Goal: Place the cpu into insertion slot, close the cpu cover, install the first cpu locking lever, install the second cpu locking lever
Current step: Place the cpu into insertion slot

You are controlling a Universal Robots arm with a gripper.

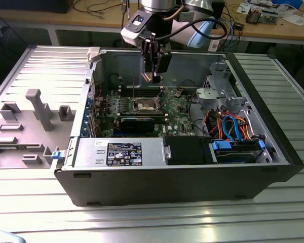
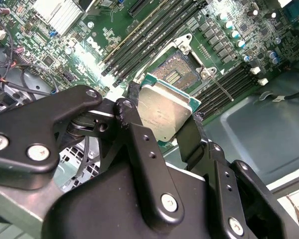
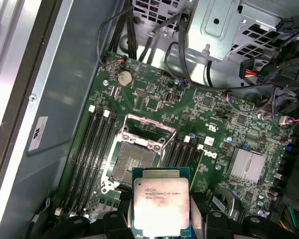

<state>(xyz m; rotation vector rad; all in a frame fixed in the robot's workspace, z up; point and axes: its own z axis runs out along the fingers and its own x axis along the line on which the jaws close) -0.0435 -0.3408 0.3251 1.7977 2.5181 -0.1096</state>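
We saw a ribbed metal table carrying an open black computer case across its middle, with a grey fixture plate bearing upright grey blocks just beside it at the exterior view's left.

Ribbed metal table, wooden bench behind

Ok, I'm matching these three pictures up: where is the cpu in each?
Exterior view: the cpu hangs in the pincer, above the motherboard.
Second wrist view: the cpu sits tilted between the black fingers, close by the insertion slot.
First wrist view: the cpu faces the camera, bordering the insertion slot.
Shared landmark: the insertion slot's dark centre.
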